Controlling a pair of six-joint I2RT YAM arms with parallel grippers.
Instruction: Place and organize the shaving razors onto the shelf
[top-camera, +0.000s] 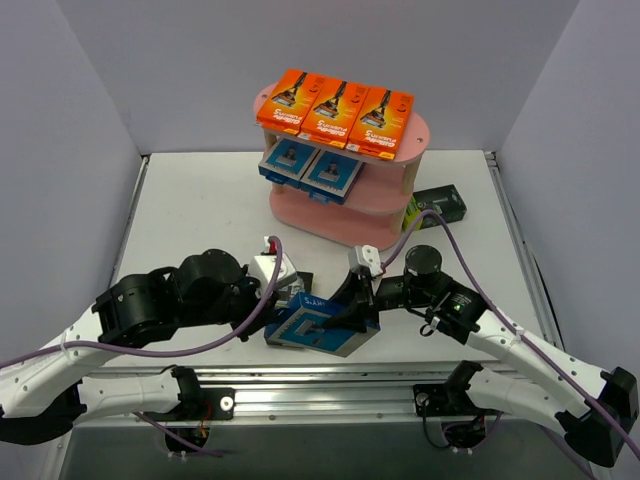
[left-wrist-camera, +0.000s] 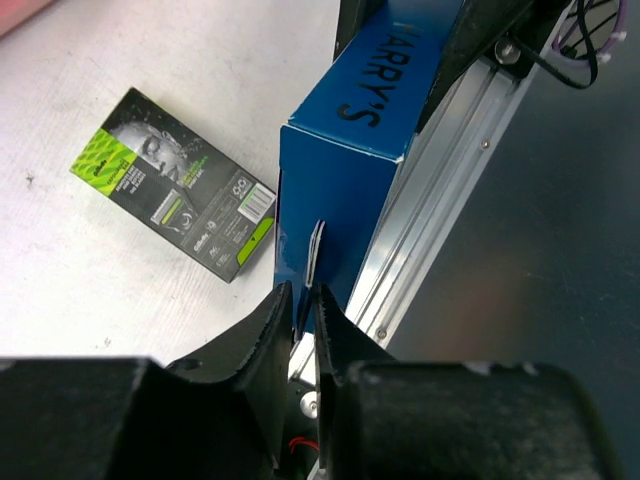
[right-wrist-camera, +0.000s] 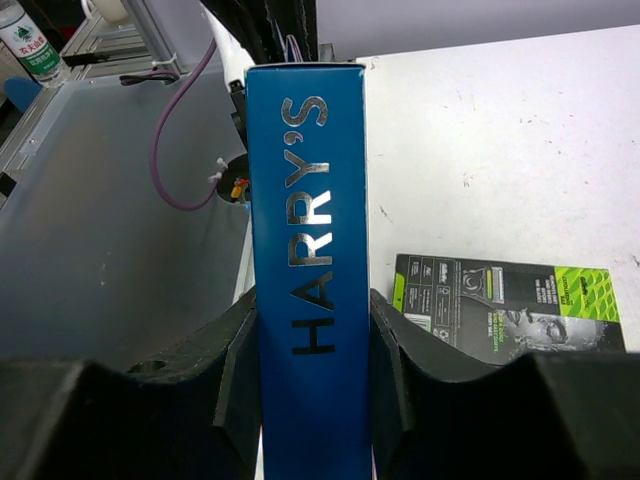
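Right gripper (right-wrist-camera: 312, 305) clamps the blue pack (right-wrist-camera: 308, 170) edge-on at the near edge of the bench (top-camera: 200, 200), while the left gripper (left-wrist-camera: 303, 300) is pinched on its thin hang tab. Mid-handover, seemingly; next, one releases and then the other opens too, with the pack still at the near edge of the bench.
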